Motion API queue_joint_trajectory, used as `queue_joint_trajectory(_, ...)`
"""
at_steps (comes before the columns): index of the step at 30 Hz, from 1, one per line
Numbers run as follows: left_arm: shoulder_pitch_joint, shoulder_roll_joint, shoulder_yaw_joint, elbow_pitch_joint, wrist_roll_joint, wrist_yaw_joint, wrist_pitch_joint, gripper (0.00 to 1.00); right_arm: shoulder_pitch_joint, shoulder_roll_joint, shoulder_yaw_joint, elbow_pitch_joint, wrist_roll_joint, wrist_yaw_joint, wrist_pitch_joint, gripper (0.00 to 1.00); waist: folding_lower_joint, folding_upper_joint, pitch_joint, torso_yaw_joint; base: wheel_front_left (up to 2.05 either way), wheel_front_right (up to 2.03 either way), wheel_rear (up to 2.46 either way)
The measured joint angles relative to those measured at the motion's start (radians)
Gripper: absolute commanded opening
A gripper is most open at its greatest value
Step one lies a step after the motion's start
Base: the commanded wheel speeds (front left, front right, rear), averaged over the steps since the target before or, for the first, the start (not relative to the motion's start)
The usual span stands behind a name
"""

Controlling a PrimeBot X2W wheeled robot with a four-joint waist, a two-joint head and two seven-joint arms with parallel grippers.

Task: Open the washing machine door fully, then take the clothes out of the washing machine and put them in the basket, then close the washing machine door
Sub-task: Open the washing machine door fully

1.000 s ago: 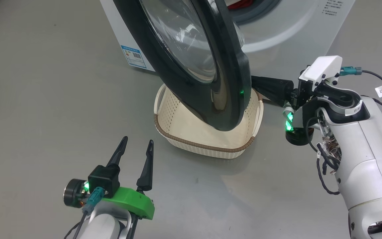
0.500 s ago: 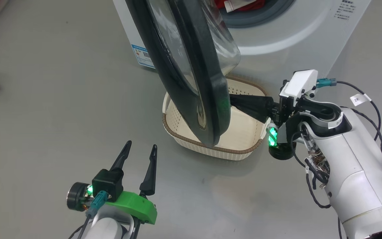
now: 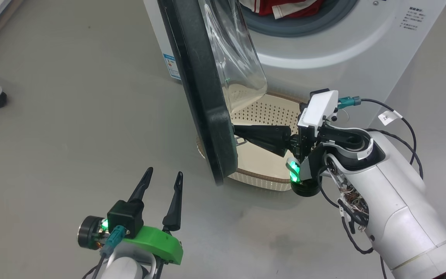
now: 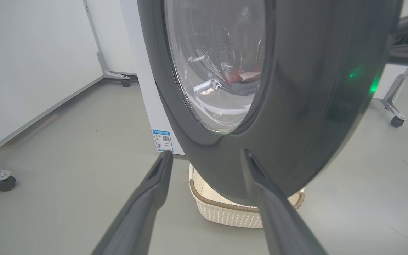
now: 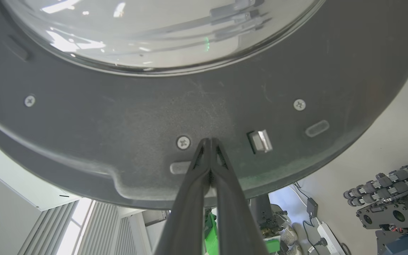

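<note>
Now my right gripper (image 3: pixel 237 136), fingers pinched together and empty, presses its tips against the matte inner face of the washing machine door (image 3: pixel 201 97), which stands partly open above the basket (image 3: pixel 259 182). I'd push steadily outward, tips square, to avoid slipping.

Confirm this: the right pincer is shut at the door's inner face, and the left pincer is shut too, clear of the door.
No. The left pincer is open, fingers spread, as the left wrist view shows. The right pincer is shut at the inner face of the door.
</note>
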Motion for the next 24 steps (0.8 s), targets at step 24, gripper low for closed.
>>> queue_joint_trajectory(24, 0.04, 0.001, 0.063, 0.007, 0.048, 0.0, 0.0, 1.0, 0.047, -0.029, 0.071, -0.001, -0.073, 0.073, -0.183, 0.0, 0.0, 0.0, -0.073, -0.042, 0.0, 0.0, 0.0)
